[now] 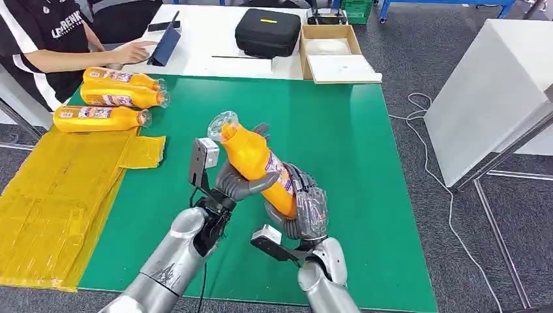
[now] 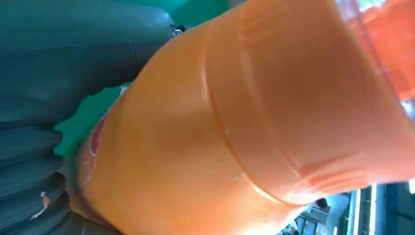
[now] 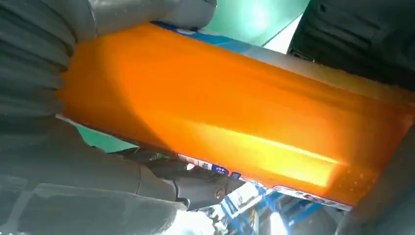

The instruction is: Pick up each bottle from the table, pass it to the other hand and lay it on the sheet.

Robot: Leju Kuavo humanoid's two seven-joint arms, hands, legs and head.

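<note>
Lying far left, three bottles beside yellow sheet. Left hand fingers wrapped on orange bottle mid-body, held tilted above green table center-near; right hand fingers curled around its lower end.

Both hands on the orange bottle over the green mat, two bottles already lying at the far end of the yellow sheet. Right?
Not quite: the head view shows three bottles at the far end of the yellow sheet, not two. The rest holds: the left hand and right hand both hold the orange bottle above the green mat.
</note>
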